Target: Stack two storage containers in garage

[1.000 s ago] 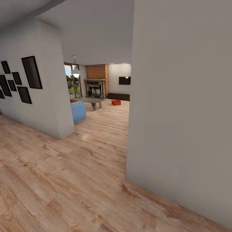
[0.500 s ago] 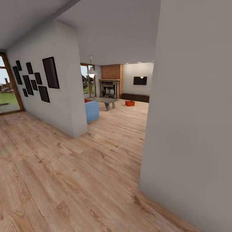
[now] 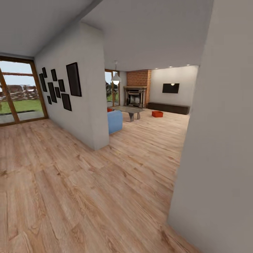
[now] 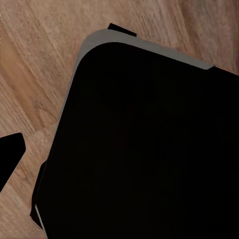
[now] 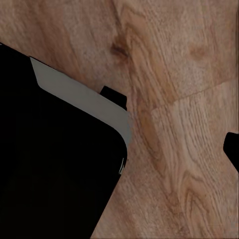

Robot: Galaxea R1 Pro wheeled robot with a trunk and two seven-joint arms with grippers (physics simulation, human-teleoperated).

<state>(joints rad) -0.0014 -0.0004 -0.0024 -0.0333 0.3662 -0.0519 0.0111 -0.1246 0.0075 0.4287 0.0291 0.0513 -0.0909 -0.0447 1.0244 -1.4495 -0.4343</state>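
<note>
Since I'm only approaching the living room, I must drive toward the storage container [image 3: 157,114] by the fireplace [image 3: 135,97]; pincer states I cannot tell.

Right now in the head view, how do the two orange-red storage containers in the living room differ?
The right storage container sits in the open on the wood plank floor before the long dark cabinet and shows whole. The left storage container is mostly hidden behind the blue sofa, only a sliver showing. Both are the same orange-red.
</note>
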